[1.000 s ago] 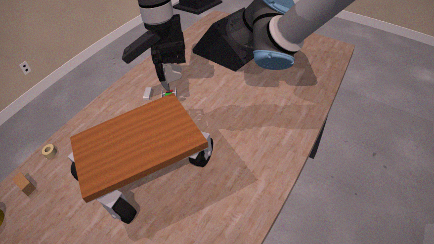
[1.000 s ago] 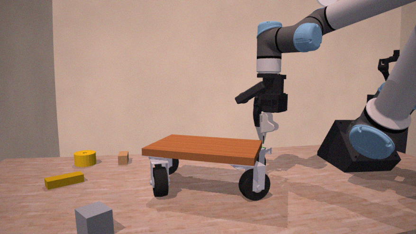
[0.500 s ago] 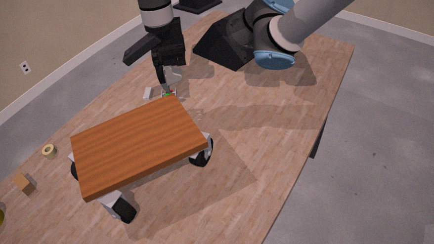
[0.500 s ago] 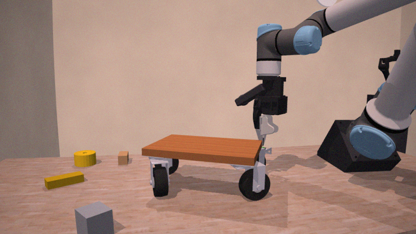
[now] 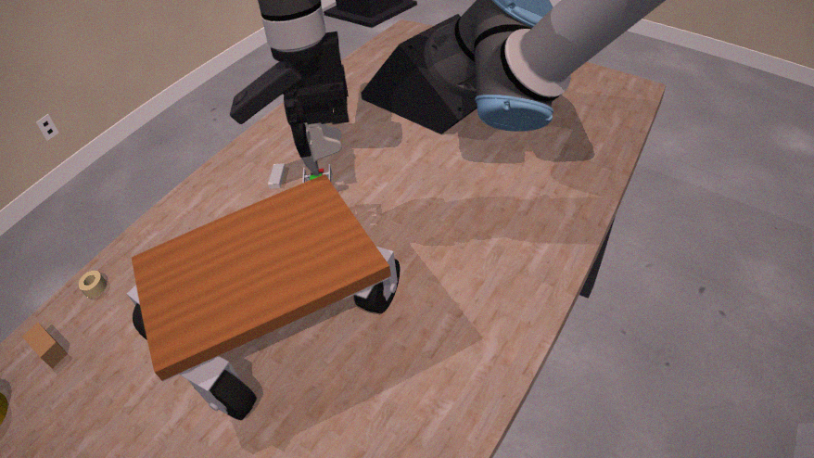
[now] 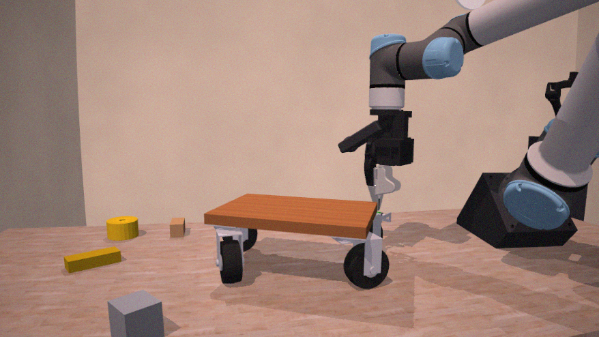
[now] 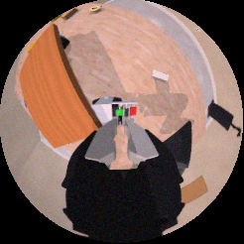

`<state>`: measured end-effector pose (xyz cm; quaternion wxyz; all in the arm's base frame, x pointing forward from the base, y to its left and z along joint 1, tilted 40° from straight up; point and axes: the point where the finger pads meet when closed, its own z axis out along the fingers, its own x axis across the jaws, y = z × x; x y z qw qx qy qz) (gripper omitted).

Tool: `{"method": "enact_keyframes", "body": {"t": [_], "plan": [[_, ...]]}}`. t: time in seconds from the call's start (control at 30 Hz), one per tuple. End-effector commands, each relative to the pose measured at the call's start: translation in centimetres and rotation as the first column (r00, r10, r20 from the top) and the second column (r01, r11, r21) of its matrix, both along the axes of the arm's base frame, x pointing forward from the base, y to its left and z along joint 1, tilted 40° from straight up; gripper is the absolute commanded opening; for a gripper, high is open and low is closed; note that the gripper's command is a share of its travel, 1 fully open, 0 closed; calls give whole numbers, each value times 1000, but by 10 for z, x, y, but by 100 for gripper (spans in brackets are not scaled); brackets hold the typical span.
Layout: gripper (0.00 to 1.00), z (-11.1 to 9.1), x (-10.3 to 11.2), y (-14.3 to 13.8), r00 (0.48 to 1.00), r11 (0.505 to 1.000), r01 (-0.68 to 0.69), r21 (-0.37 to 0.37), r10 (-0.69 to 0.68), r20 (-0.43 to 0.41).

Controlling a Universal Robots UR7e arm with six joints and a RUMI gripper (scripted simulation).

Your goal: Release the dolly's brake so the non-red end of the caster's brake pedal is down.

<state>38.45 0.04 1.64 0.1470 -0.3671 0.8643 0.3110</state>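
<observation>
The dolly (image 5: 259, 267) has an orange wooden deck on black casters and stands on the wooden table; it also shows in the side view (image 6: 293, 215). Its brake pedal (image 5: 313, 176) sticks out at the deck's far corner, with a green end (image 7: 119, 112) and a red end (image 7: 133, 110). My gripper (image 5: 312, 166) is shut and empty. It points straight down with its tips on or just above the green end of the pedal (image 6: 379, 212). In the wrist view the closed fingertips (image 7: 122, 123) sit right at the green end. All casters rest on the table.
A small white block (image 5: 277, 175) lies left of the pedal. A tape roll (image 5: 92, 283) and a tan cube (image 5: 44, 344) lie near the left edge. A yellow disc (image 6: 121, 227), a yellow bar (image 6: 92, 258) and a grey cube (image 6: 135, 314) lie left of the dolly. The black robot base (image 5: 424, 85) stands behind.
</observation>
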Motion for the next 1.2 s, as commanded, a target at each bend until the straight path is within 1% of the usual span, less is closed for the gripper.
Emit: {"method": "enact_keyframes", "body": {"t": [0.0,0.8,1.17], "plan": [[0,0,0,0,1000,1000,0,-1,0,1],[0,0,0,0,1000,1000,0,-1,0,1],[0,-4,0,3,1000,1000,0,-1,0,1]]}}
